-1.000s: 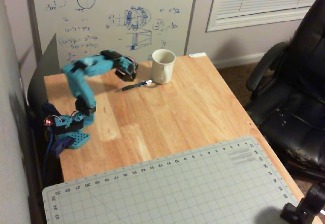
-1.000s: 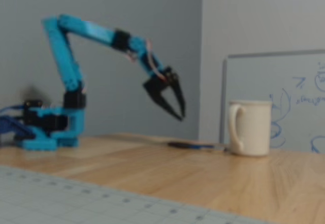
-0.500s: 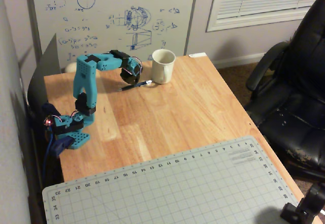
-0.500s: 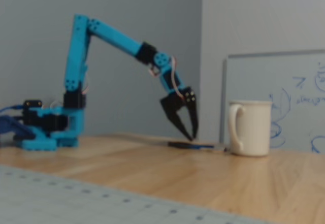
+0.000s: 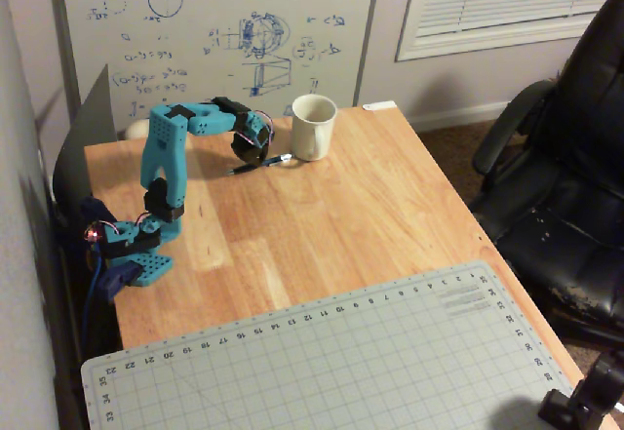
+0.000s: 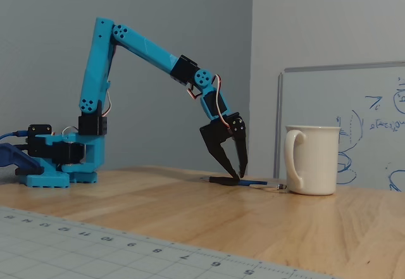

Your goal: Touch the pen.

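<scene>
While jaws point(image 6: 238, 175) touch pen point(image 6: 243, 181), mug point(image 6: 311, 159) interior unseen.

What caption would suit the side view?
Turquoise robot arm's black gripper tips down onto thin dark pen beside white mug on wooden table.

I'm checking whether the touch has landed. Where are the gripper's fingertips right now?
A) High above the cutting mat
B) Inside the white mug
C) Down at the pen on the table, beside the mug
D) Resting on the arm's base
C: in the fixed view the gripper points down with its tips at the dark end of the pen, left of the white mug.
</scene>
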Controlling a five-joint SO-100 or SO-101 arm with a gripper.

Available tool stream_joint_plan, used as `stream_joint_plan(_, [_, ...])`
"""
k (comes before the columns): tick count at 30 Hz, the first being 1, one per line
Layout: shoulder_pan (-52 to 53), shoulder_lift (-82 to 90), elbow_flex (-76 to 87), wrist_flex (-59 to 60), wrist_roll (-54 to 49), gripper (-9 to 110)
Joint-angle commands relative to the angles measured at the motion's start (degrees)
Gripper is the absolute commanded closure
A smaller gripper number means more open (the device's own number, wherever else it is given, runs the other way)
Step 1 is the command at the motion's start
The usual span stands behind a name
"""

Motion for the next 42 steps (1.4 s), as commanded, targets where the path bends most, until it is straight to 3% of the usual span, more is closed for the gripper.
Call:
stream_joint_plan(1, [-1.1, 1.2, -4.6, -1.1, -0.3, 101])
stream_joint_plan(42, [-1.1, 1.2, -4.5, -1.1, -0.4, 101])
